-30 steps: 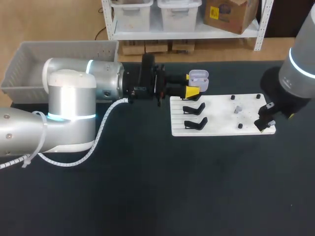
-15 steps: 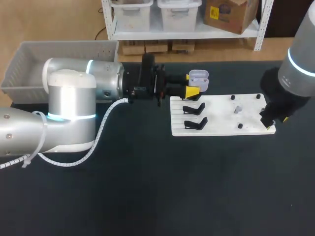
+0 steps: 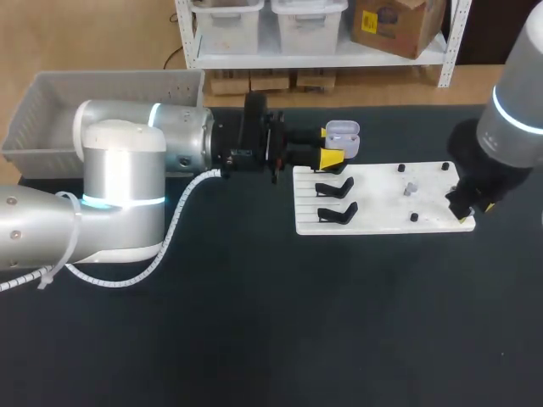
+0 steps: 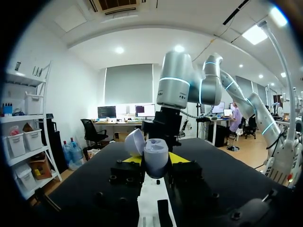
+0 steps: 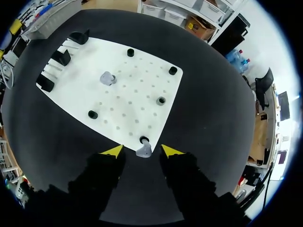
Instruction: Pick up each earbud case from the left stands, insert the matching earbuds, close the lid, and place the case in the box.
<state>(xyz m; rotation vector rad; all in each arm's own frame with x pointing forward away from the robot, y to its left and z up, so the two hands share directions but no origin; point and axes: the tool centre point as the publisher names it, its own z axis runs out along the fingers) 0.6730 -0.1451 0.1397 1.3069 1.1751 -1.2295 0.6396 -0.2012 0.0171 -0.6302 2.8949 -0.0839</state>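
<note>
Gripping the pale grey, open-lidded earbud case [image 3: 343, 136] from two sides, the left gripper [image 3: 329, 146] is holding it above the white perforated board's [image 3: 382, 203] far corner. The right gripper [image 5: 142, 153] is hovering spread, with a small grey earbud [image 5: 143, 150] sitting untouched between its tips.

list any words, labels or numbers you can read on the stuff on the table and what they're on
No readable text on any of it.
The earbud case held in the left hand: plain, no print showing.
The white board, its black stands and the grey earbud at its edge: no marks that can be made out.
</note>
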